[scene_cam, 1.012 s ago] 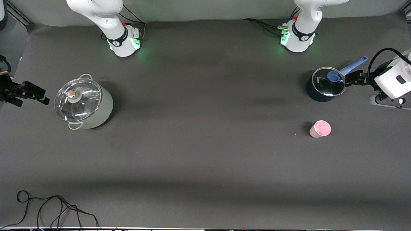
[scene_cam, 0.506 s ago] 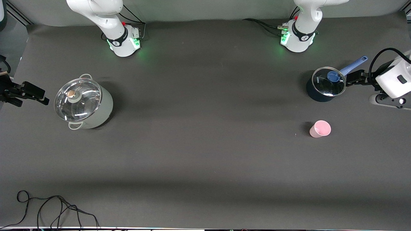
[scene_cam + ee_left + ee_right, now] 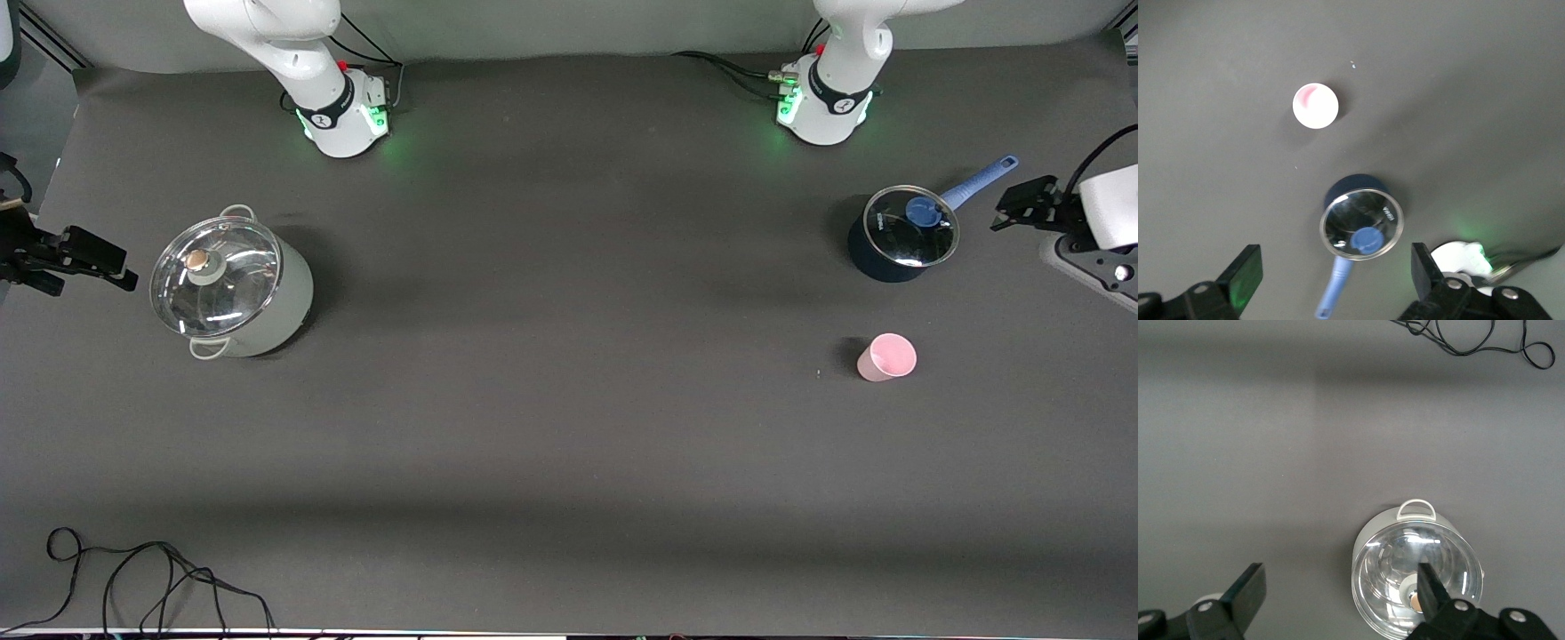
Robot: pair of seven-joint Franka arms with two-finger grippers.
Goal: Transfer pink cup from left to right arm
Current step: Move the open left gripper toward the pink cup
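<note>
The pink cup [image 3: 886, 357] stands upright on the dark table [image 3: 569, 427], mouth up, toward the left arm's end. Nothing touches it.

The left gripper [image 3: 1022, 203] hangs in the air at that same end of the table, just beside the tip of the saucepan's blue handle [image 3: 980, 180] and clear of it. In the left wrist view its two fingers [image 3: 1245, 277] stand wide apart, with nothing between them. Below the gripper, in that view, lies the dark saucepan [image 3: 1361, 222] with its glass lid and blue knob, and the cup [image 3: 1315, 106] shows as a pale round mouth on the table, well apart from the fingers, with the saucepan between it and the gripper. In the front view the cup sits nearer to the camera than the saucepan [image 3: 900, 233].

The right gripper [image 3: 84, 260] waits at the right arm's end of the table, near the big pale pot [image 3: 233, 284] with the glass lid and not touching it. Its fingers [image 3: 1245, 592] are spread fully too, and they hold nothing; the right wrist view looks past them at the pot [image 3: 1418, 577]. The cup is a long way from this gripper.

A loose black cable [image 3: 151, 578] lies coiled on the table at the edge nearest the front camera, at the right arm's end.
</note>
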